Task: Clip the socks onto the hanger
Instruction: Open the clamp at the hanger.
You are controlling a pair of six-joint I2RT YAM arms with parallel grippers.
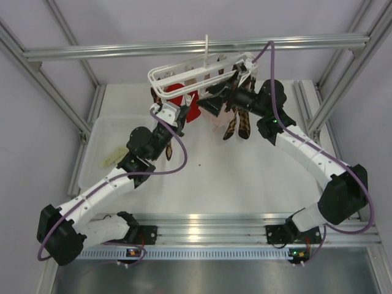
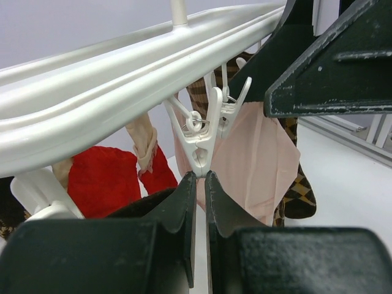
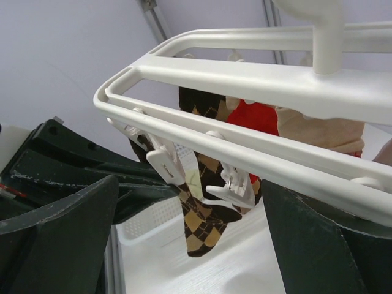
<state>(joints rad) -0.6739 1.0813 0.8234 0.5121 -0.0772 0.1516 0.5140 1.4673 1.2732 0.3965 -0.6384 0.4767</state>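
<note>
**White table, one bin at its left**

The table is a flat white surface, closed in at both sides by aluminium frame posts. At its near edge lies a ribbed aluminium rail, and the two arm bases are bolted to it: the left base and the right base, well apart. A white bin rests on the left part of the table; the right wrist view shows its wall as perforated. A pale sock lies flat in the bin, near its left wall. One small dark speck lies on the bare surface near the middle.
</note>
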